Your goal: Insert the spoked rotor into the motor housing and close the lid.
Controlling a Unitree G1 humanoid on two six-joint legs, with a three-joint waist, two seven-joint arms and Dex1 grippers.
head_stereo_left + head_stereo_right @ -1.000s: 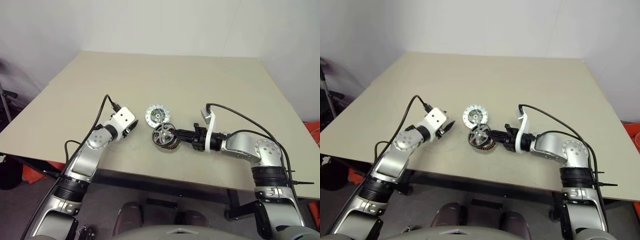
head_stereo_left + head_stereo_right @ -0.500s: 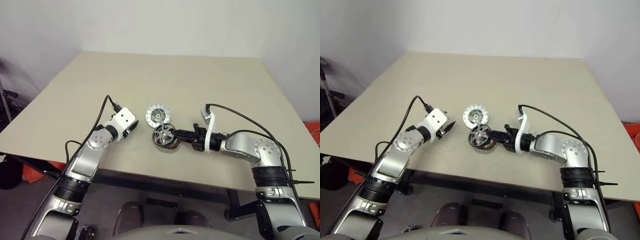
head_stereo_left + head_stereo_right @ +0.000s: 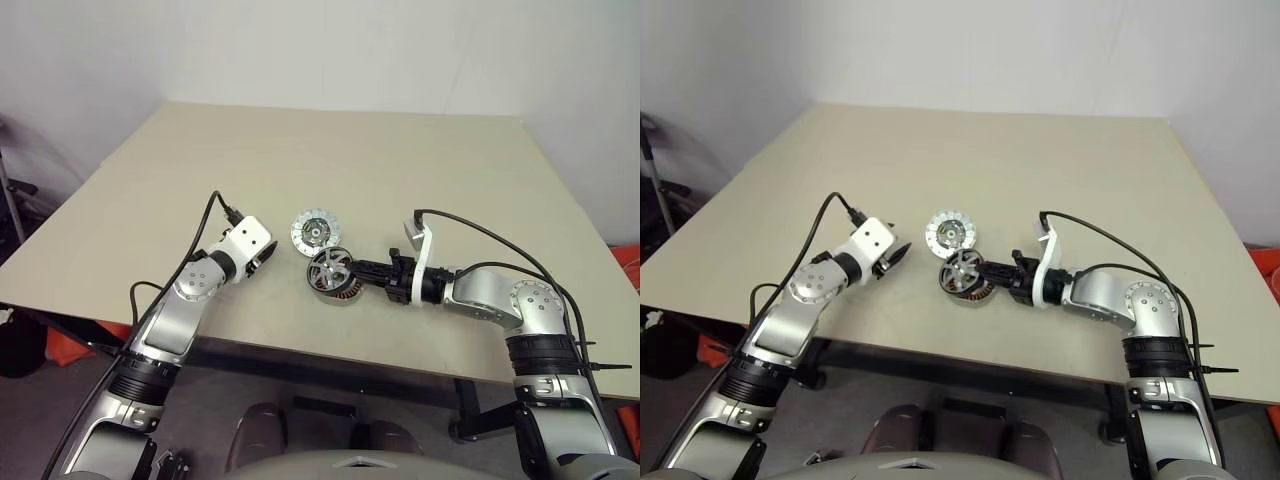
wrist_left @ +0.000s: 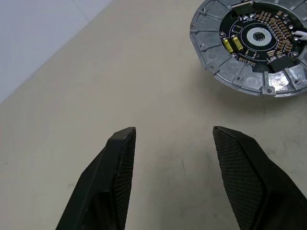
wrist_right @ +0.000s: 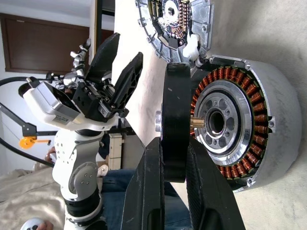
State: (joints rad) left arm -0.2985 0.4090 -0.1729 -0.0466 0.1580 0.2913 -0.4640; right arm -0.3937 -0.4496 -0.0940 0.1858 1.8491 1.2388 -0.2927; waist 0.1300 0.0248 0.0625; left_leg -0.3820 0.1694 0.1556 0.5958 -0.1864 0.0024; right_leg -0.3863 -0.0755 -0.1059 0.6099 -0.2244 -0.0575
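My right gripper (image 3: 354, 270) is shut on the spoked rotor (image 3: 328, 268), a silver wheel with wide spokes and a dark rim. In the right wrist view the rotor (image 5: 176, 110) stands edge-on between my fingers (image 5: 152, 191), tilted against the open face of the motor housing (image 5: 273, 120). Copper windings (image 5: 229, 81) and a silver hub show inside the housing (image 3: 345, 292), which lies on the table just under the rotor. The lid (image 3: 315, 231), a ribbed silver disc with a dark centre, lies flat behind them. My left gripper (image 3: 268, 255) hovers open to the left of the lid (image 4: 249, 43), holding nothing.
The beige table (image 3: 330, 160) stretches wide behind the parts. Its front edge (image 3: 300, 345) runs close under both arms. Black cables (image 3: 480, 235) loop from both wrists.
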